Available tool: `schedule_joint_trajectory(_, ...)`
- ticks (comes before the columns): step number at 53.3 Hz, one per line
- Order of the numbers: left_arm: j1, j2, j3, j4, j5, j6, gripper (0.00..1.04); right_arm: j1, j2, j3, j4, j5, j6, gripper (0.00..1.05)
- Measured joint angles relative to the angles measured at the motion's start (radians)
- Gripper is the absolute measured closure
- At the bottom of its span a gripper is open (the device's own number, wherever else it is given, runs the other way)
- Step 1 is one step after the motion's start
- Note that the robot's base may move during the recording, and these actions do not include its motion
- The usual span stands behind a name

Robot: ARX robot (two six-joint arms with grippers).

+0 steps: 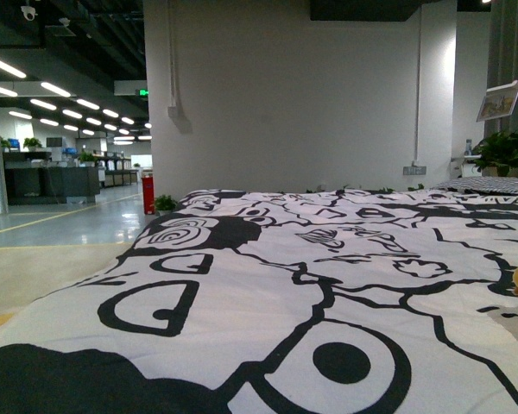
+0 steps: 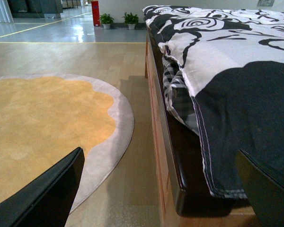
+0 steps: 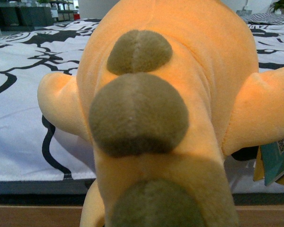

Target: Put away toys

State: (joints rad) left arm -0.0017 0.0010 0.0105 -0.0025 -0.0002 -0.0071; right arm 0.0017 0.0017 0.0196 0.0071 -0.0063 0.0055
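Plush (image 3: 189, 61) held in right gripper at bed (image 2: 177, 170) edge, filling right wrist view (right gripper unseen). Left gripper (image 2: 158, 153) spread wide, empty, down beside bed. Risk imo: plush could drop while being carried.

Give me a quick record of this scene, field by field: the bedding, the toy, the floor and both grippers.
bedding: black-and-white cartoon-print quilt, spread over wooden bed frame
toy: orange plush animal with olive-brown round spots, held in the right gripper at the bed edge
floor: round orange rug with grey border, beside the bed frame
left gripper: open, empty
right gripper: holding the toy, not in view
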Motion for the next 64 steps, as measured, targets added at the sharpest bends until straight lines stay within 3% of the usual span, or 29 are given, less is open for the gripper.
schedule_joint_trajectory(64, 0.001, 0.001, 0.000, 0.000, 0.000, 0.000, 0.06, -0.001, 0.003, -0.005, -0.009, 0.007, 0.000, 0.98)
